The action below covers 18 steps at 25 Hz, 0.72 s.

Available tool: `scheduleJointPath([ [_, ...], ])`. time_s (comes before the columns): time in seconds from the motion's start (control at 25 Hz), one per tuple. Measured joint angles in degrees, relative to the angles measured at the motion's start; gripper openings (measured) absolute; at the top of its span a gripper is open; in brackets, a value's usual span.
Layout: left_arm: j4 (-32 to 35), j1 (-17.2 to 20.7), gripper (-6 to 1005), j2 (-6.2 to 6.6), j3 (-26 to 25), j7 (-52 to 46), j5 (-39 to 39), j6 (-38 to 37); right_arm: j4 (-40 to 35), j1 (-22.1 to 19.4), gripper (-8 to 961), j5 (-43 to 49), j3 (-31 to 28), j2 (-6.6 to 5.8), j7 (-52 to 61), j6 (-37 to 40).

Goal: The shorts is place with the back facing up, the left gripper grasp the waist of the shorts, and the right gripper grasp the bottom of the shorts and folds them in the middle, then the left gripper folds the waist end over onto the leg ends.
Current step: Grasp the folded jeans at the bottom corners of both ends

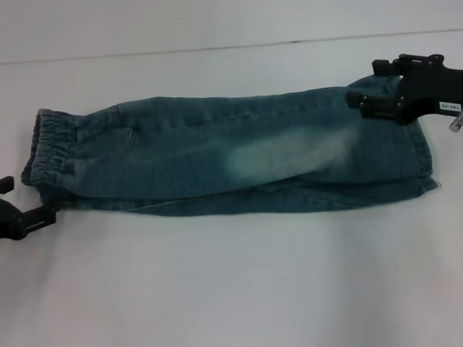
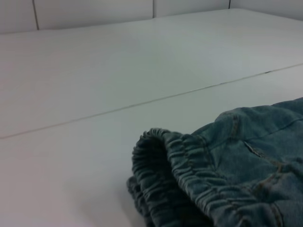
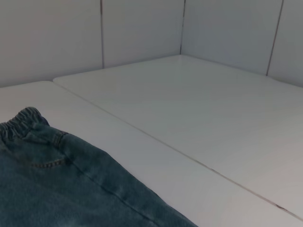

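Observation:
Blue denim shorts point(image 1: 230, 154) lie flat on the white table point(image 1: 238, 283), folded lengthwise into a long strip. The elastic waist point(image 1: 50, 145) is at the left and the leg ends point(image 1: 419, 154) at the right. My left gripper point(image 1: 29, 200) sits just off the near corner of the waist, open and holding nothing. In the left wrist view the gathered waistband point(image 2: 189, 179) is close up. My right gripper point(image 1: 370, 84) hovers over the far corner of the leg ends, open. The right wrist view looks along the denim point(image 3: 71, 189) toward the waistband point(image 3: 23, 120).
A seam point(image 1: 208, 49) runs across the table behind the shorts. Pale panelled walls point(image 3: 142, 33) close off the table's far side. White tabletop stretches between the shorts and the near edge.

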<state>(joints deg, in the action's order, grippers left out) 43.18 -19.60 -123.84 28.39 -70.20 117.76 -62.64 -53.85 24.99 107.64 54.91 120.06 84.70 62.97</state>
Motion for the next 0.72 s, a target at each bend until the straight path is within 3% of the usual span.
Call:
scheduleJointPath([
  [0.72, -5.01, -4.0, 899, 0.43, 1.71, 1.98, 0.63, 4.96, 2.09, 0.04, 734, -2.14, 0.6, 0.08, -2.95, -0.57],
])
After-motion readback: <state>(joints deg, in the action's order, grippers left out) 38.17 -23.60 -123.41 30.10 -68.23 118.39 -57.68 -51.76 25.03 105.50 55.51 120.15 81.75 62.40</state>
